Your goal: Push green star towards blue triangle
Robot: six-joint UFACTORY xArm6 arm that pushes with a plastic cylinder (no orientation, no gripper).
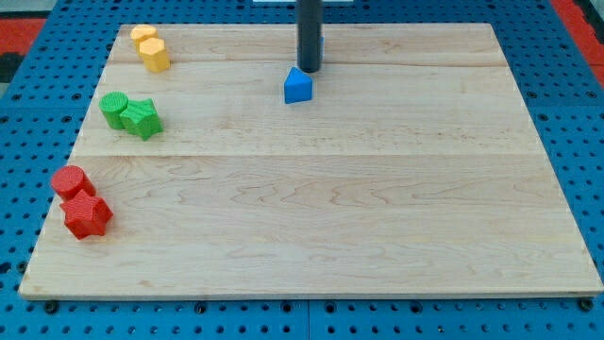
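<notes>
The green star [142, 118] lies near the board's left edge, touching a green round block [114, 108] on its left. The blue triangle [297, 85] sits near the top middle of the board. My tip [309, 69] stands just above and slightly right of the blue triangle, close to it, and far to the right of the green star. A bit of another blue block [322, 42] shows behind the rod; its shape is hidden.
Two yellow blocks [151, 47] sit at the top left corner. A red round block [70, 180] and a red star [87, 215] lie at the lower left edge. The wooden board [377, 208] rests on a blue pegboard.
</notes>
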